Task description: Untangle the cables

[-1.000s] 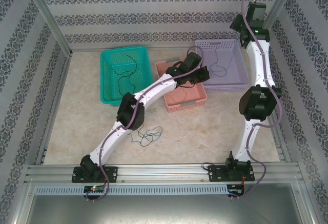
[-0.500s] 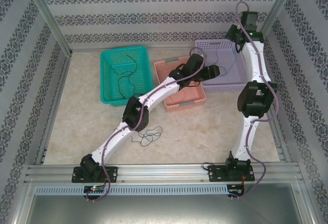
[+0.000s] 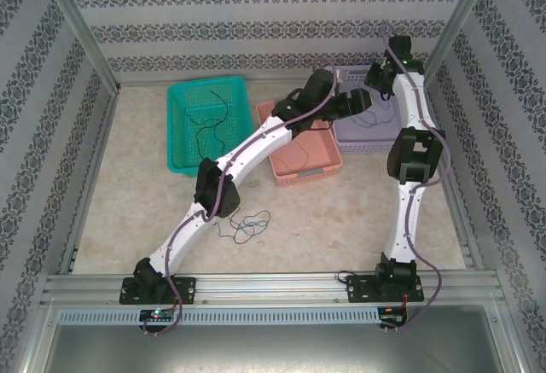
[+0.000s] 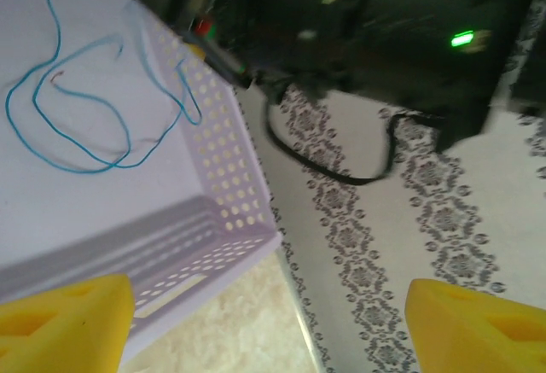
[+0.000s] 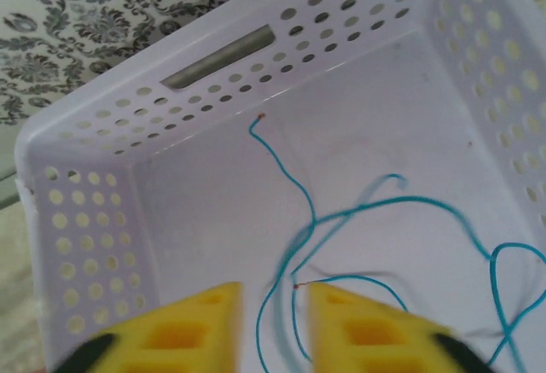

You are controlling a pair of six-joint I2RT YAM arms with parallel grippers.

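Two hands hung at the lavender basket [image 5: 85, 245], on whose floor the blue cable [image 5: 312, 212] lay in loose loops. The left hand [image 4: 269, 326] stood wide open over a corner of that basket, while the right hand [image 5: 273, 322] had its yellow fingers slightly parted, the blue cable running into the gap. One black cable [image 3: 209, 121] lay in the teal basket [image 3: 175, 125], and a small tangle of cables [image 3: 247, 224] lay on the tabletop [image 3: 128, 202] beside the left arm.

Arms: left arm [image 3: 256, 145] and right arm [image 3: 401, 219] are wearing white shells with black joint housings.
Hoses: purple hoses [image 3: 177, 235] are running along both.
Fingers: left fingers [image 4: 64, 322] and right fingers [image 5: 179, 335] are showing yellow, seemingly foam.
Light: a green lamp [image 4: 461, 39] is glowing on a black housing.
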